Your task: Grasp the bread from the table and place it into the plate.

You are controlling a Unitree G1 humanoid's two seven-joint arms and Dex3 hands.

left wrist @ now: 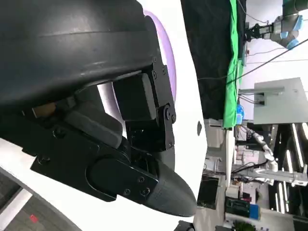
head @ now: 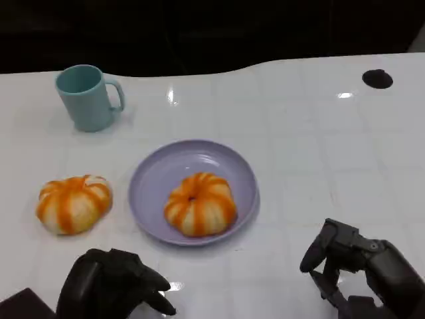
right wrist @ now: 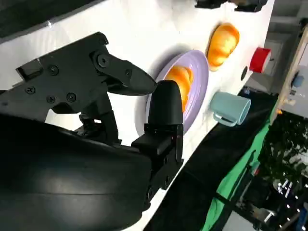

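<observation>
Two orange-striped breads lay on the white table, and going left to right the scene ran so: a teal mug stood at the far left, and nearer the robot sat the loose bread, just beside the lilac plate but apart from its rim. The other bread rested inside the plate, toward its near edge. Low at the left, the left hand hung with fingers curled in and nothing in them, near the loose bread yet not touching it. Low at the right, the right hand was likewise bent and held nothing, well apart from the plate. The likeliest trouble, as I judged it, was crowding: with one bread already in the plate, a second set down carelessly could knock it out or perch on the rim and roll off; a glancing reach could also shove the round loaf away across the slick table.
</observation>
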